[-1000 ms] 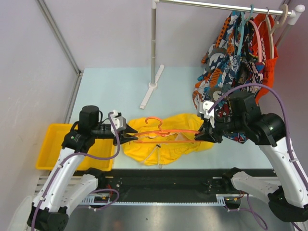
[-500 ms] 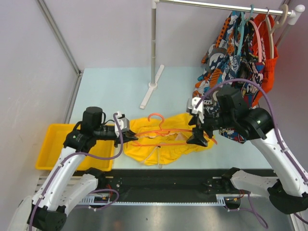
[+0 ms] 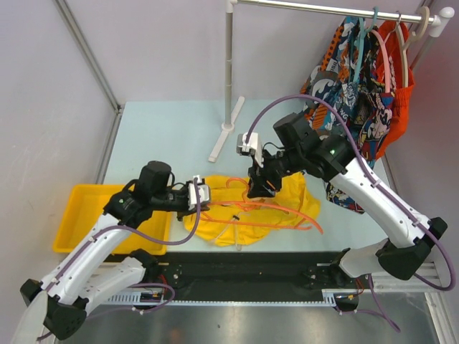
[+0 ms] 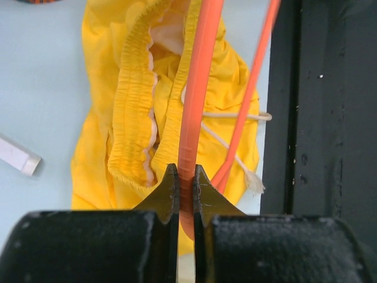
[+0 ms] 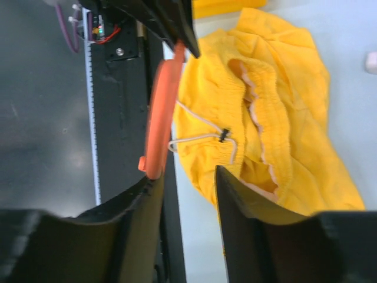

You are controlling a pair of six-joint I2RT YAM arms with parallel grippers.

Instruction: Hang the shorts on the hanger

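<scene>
**Pale blue table (image 3: 165, 129): left gripper (image 3: 203, 199) clamped on the hanger (image 3: 287, 213), shorts (image 3: 294, 197) under it**

The table carries a clothes rail (image 3: 228, 72) at the back, with printed and orange-red garments (image 3: 358, 93) hanging at its right end. A yellow bin (image 3: 79, 215) sits behind the left gripper, at the table's left edge. The left gripper's jaws are pressed tight on one end of the thin orange hanger. From those jaws the hanger runs forward across the bunched yellow shorts, which lie directly ahead of the fingertips, elastic waistband uppermost and the pale drawstring (image 4: 230, 141) trailing to the right. The right gripper (image 3: 259, 188) hovers over the far side of the shorts, opposite the left gripper, jaws apart with nothing between them. The hanger's bar passes just outside one of its fingers (image 5: 150, 194). Whether those fingers touch the fabric is hard to tell from above
</scene>
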